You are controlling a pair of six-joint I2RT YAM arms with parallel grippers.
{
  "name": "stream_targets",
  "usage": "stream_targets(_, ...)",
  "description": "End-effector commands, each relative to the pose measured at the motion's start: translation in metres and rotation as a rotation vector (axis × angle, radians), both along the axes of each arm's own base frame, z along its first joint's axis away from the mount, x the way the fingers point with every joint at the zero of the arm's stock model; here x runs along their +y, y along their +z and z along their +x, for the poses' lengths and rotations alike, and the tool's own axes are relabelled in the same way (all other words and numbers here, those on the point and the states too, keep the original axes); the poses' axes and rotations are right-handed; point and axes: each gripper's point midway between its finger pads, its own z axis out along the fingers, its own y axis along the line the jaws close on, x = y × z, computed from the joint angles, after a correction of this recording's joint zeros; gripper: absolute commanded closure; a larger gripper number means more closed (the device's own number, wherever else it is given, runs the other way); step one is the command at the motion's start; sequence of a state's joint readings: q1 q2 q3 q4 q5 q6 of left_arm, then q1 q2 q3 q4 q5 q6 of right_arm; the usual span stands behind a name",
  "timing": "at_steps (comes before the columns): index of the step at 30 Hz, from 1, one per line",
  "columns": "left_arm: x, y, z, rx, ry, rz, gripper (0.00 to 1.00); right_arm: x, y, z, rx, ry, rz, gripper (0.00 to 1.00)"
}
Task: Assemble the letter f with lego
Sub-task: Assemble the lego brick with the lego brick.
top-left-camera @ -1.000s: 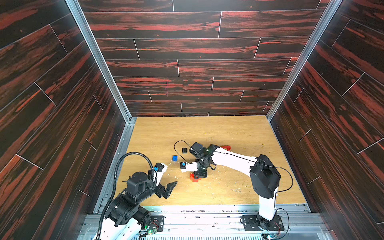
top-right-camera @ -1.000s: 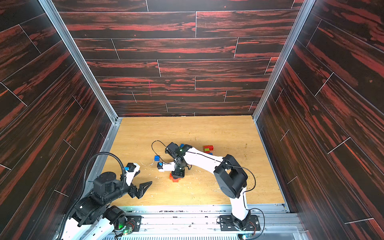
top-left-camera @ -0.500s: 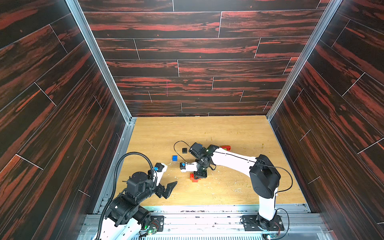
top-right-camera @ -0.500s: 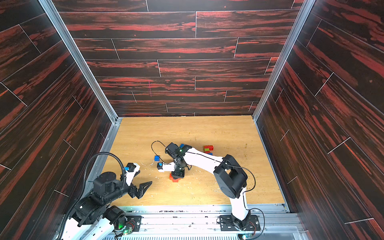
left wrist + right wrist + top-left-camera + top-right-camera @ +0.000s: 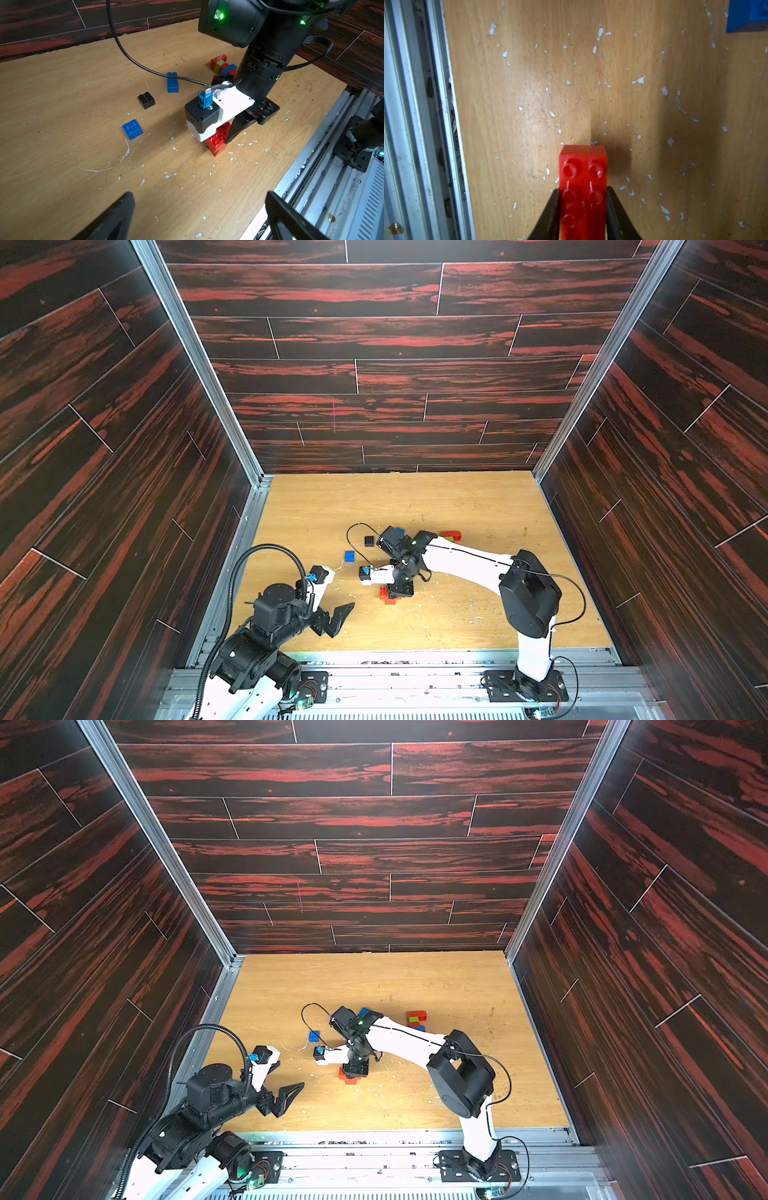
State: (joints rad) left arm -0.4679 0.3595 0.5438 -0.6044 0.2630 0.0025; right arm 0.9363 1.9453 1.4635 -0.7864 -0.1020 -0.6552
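Observation:
My right gripper (image 5: 583,190) is shut on a red oblong lego brick (image 5: 583,182), fingers on its long sides, studs facing the camera. In both top views the brick (image 5: 388,597) (image 5: 348,1078) pokes out under the gripper (image 5: 400,588) (image 5: 355,1068), low at the tabletop, front of centre. Seen from the left wrist, the red brick (image 5: 217,143) sits down on the wood; whether it rests there I cannot tell. My left gripper (image 5: 337,617) (image 5: 199,195) hangs open and empty near the front left, apart from all bricks.
A blue square brick (image 5: 132,129) (image 5: 350,556), a black square brick (image 5: 146,100) (image 5: 369,541) and a blue oblong brick (image 5: 172,82) lie loose left of and behind the right gripper. A joined red, green and blue cluster (image 5: 222,64) (image 5: 417,1018) sits behind the right arm. A metal rail (image 5: 415,124) borders the table's front.

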Motion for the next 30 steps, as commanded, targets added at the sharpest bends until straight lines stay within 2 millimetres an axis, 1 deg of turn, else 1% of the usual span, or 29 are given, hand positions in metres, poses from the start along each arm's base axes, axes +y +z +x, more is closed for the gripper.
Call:
stream_targets(1, -0.003, -0.003, -0.001, 0.007, -0.016, -0.002, 0.00, -0.034, -0.052, -0.033, 0.108, 0.019, -0.190, 0.75)
stream_targets(6, -0.003, -0.003, -0.001, 0.008, -0.014, -0.003, 0.00, -0.036, -0.056, -0.042, 0.131, 0.010, -0.204, 0.75)
stream_targets(14, -0.003, -0.003, -0.001, 0.011, -0.016, -0.002, 0.00, -0.037, -0.060, -0.049, 0.159, -0.001, -0.201, 0.75)
stream_targets(17, -0.003, -0.004, -0.001, 0.010, -0.016, -0.001, 0.00, -0.035, -0.058, -0.049, 0.163, -0.004, -0.194, 0.75)
stream_targets(20, -0.003, -0.003, -0.001, 0.010, -0.016, -0.002, 0.00, -0.032, -0.054, -0.046, 0.162, -0.014, -0.191, 0.74)
stream_targets(22, -0.003, -0.003, -0.001, 0.008, -0.015, -0.002, 0.00, -0.028, -0.049, -0.041, 0.165, -0.042, -0.189, 0.72)
stream_targets(30, -0.003, -0.003, -0.001, 0.008, -0.015, -0.002, 0.00, -0.011, -0.023, -0.017, 0.075, -0.069, -0.121, 0.59)
